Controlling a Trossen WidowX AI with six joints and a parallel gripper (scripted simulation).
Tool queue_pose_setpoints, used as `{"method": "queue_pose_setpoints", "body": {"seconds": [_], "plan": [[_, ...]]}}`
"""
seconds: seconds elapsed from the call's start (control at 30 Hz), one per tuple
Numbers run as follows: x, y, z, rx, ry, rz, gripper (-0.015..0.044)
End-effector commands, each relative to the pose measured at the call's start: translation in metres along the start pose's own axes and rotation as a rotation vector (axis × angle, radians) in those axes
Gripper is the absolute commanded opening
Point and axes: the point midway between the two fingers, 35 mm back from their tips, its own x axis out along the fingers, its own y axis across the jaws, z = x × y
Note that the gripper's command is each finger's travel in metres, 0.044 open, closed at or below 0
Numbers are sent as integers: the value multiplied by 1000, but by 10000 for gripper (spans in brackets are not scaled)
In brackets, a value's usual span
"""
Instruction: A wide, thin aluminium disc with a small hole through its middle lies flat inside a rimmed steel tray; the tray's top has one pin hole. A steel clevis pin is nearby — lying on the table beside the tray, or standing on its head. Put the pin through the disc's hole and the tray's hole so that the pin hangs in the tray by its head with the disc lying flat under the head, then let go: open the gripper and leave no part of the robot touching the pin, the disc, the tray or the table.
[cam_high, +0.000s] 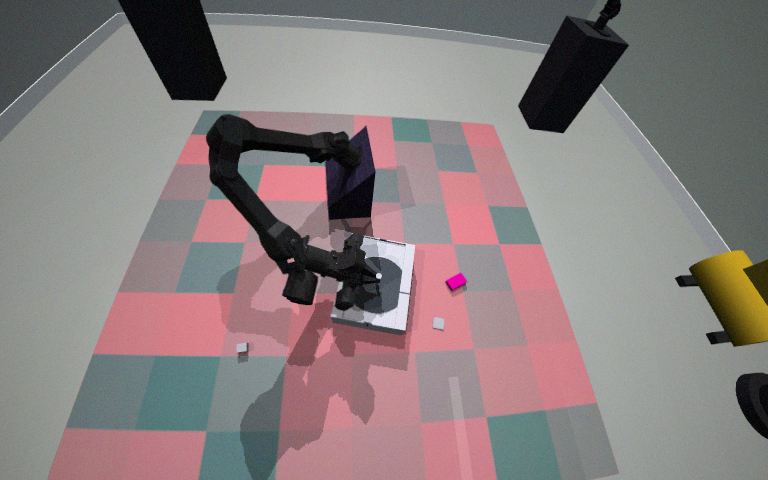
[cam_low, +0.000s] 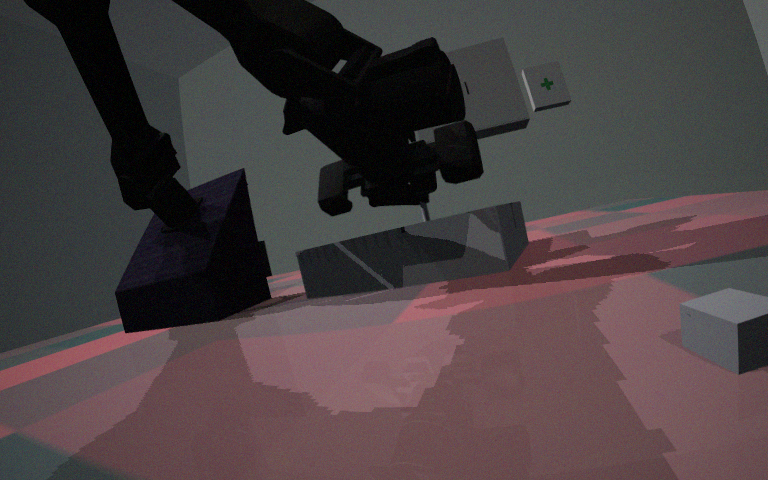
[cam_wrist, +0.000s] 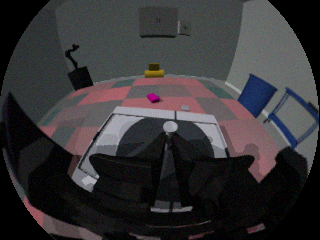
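The steel clevis pin (cam_high: 378, 275) (cam_low: 424, 211) (cam_wrist: 170, 126) is over the middle of the tray, its pale head uppermost and its shank pointing down. The jaws are closed on it, gripping just under the head, presumably so that the point can lead and the head can end up as the stop. The shank shows between them and the tray top, slightly tilted in the exterior view; whether its tip has entered a hole I can't tell from here.

Beneath it, the aluminium disc (cam_high: 390, 294) (cam_wrist: 200, 135) lies inside the rimmed tray (cam_high: 410, 260) (cam_low: 441, 263) (cam_wrist: 200, 118), where the rim should keep it from wandering much. Its hole is hidden from me (the jaws sit right over the spot), so lining it up with the tray's hole looks like the delicate part. The head must still go lower before anyone lets go.

Farther out on the bench (cam_high: 169, 322) (cam_low: 368, 350) (cam_wrist: 185, 87) are a magenta block (cam_high: 455, 281) (cam_wrist: 153, 98), a pale tile (cam_high: 438, 323) (cam_wrist: 185, 108) and a pale block (cam_high: 242, 348) (cam_low: 707, 333), all well apart from the work.

I count one pin, one disc, one tray, three small loose pieces, and one working arm (cam_high: 243, 198) (cam_low: 317, 33) on one wedge-topped pedestal (cam_high: 351, 203) (cam_low: 192, 300).
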Motion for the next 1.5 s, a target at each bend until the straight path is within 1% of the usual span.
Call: {"method": "queue_pose_setpoints", "body": {"seconds": [0.0, 1.47], "plan": [[-1, -3, -1, 2, 5, -5, 0], [-4, -9, -2, 1, 5, -5, 0]]}}
